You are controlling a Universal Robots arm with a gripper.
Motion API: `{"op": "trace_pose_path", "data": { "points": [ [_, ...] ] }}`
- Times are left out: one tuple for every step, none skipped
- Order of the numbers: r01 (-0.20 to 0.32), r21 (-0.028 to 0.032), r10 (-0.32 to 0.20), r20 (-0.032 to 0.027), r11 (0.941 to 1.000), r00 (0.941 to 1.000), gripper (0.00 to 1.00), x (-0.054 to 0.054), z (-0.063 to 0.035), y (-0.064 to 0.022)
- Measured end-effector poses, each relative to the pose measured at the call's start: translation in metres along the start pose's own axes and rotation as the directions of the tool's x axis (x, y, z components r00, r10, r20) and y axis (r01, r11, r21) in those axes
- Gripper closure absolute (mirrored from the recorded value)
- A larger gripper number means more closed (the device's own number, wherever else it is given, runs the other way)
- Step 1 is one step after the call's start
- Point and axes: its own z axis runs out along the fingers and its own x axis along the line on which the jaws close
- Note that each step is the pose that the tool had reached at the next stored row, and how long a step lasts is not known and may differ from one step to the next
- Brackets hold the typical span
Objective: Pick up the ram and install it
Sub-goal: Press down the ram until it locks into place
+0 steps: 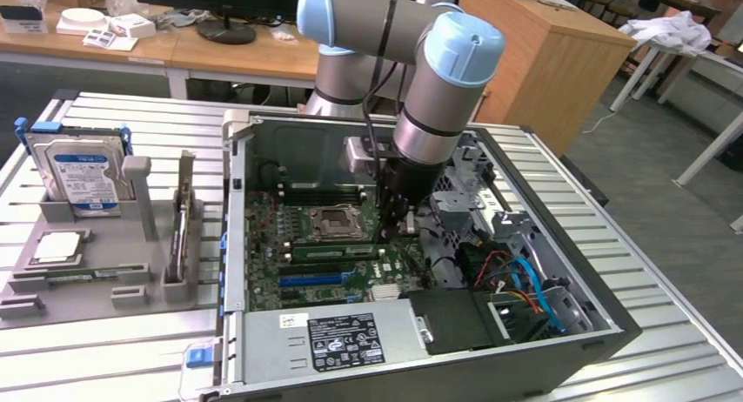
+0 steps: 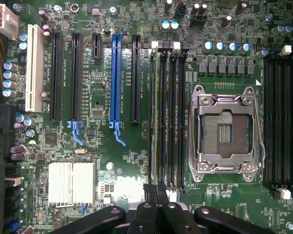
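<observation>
My black two-finger gripper (image 2: 156, 214) is pressed together, fingertips meeting right over the bank of long black memory slots (image 2: 167, 117) beside the empty silver processor socket (image 2: 226, 132). In the wrist view a long thin green ram stick (image 2: 158, 117) sits edge-on in the slot nearest the expansion connectors, directly under my fingertips; I judge I'm pushing it home, not carrying it. To do this well I keep my tips centred on the stick's top edge, push straight down, and keep the board upright so both end latches can catch. Outward, the blue expansion slot (image 2: 115, 78) lies alongside, all inside the open grey computer case (image 1: 545, 332).
</observation>
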Motion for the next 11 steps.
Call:
{"op": "trace_pose_path", "data": {
  "points": [
    [0.0, 0.0, 0.0, 0.0, 1.0, 1.0, 0.89, 0.0, 0.0, 0.0],
    [0.0, 0.0, 0.0, 0.0, 1.0, 1.0, 0.89, 0.0, 0.0, 0.0001],
    [0.0, 0.0, 0.0, 0.0, 1.0, 1.0, 0.89, 0.0, 0.0001, 0.0001],
    [0.0, 0.0001, 0.0, 0.0003, 1.0, 1.0, 0.89, -0.0005, 0.0004, 0.0002],
    [-0.001, 0.0002, 0.001, 0.0003, 1.0, 1.0, 0.89, -0.0012, 0.0006, 0.0004],
    [0.0, 0.0001, 0.0, 0.0003, 1.0, 1.0, 0.89, -0.0014, 0.0006, 0.0003],
    [0.0, 0.0001, 0.0, 0.0002, 1.0, 1.0, 0.89, -0.0013, 0.0006, 0.0003],
    [0.0, 0.0001, 0.0, 0.0002, 1.0, 1.0, 0.89, -0.0013, 0.0006, 0.0003],
    [0.0, 0.0, 0.0, 0.0001, 1.0, 1.0, 0.89, -0.0014, 0.0006, 0.0003],
    [0.0, 0.0, 0.0, -0.0001, 1.0, 1.0, 0.89, -0.0014, 0.0006, 0.0003],
    [0.0, 0.0001, 0.0, 0.0001, 1.0, 1.0, 0.89, -0.0014, 0.0011, 0.0002]
  ]
}}
